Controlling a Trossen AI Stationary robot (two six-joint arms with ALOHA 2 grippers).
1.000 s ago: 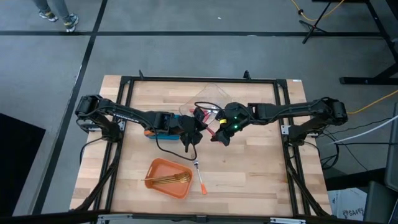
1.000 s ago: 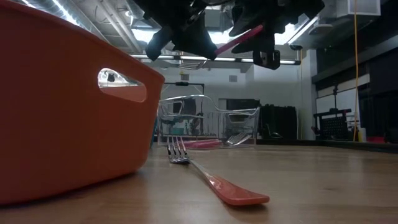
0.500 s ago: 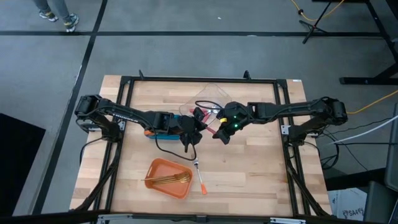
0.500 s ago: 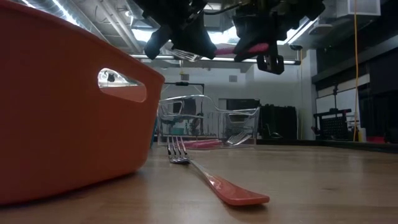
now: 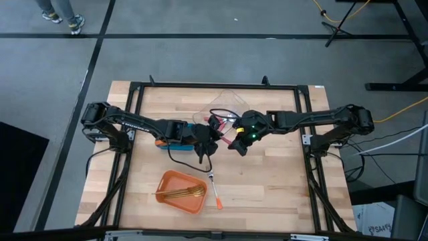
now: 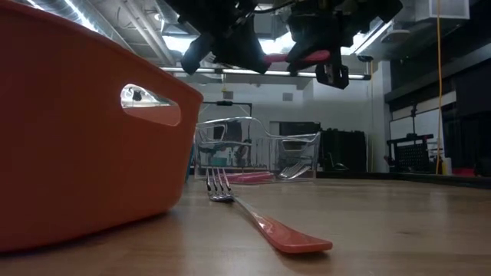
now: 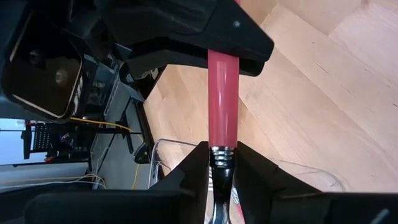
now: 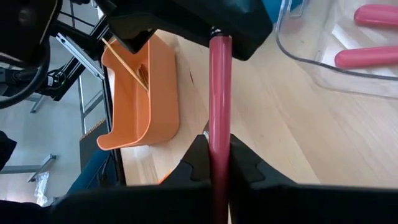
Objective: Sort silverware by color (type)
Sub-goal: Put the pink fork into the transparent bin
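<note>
A fork with a pink handle (image 5: pixel 231 134) hangs in the air over the table's middle, between my two grippers. My right gripper (image 8: pixel 217 146) is shut on the handle. My left gripper (image 7: pixel 222 155) faces it from the left; its open fingers stand close on either side of the fork's silver neck (image 7: pixel 222 163), with only a narrow gap. On the table an orange-handled fork (image 6: pixel 261 222) lies flat by the orange container (image 5: pixel 167 182), which holds gold forks (image 5: pixel 182 193). More pink-handled forks (image 8: pixel 373 56) lie in the clear container (image 5: pixel 224 107). My right gripper pinches the pink handle (image 8: pixel 219 124) between its two fingers, slanting down from the table's right. The handle runs on from the fingers in line with them. The fork is lifted clear of the table and lies about level (image 6: pixel 311 56).
A blue container (image 5: pixel 175 143) sits under my left arm, left of centre. The clear container stands at the far middle, the orange one at the near left. Bare wood lies to the right and at the near right of the table.
In the low view the pink handle has tipped from slanting upward to about level, and my right gripper has shut on it. Both arms have stayed in place above the table's middle.
</note>
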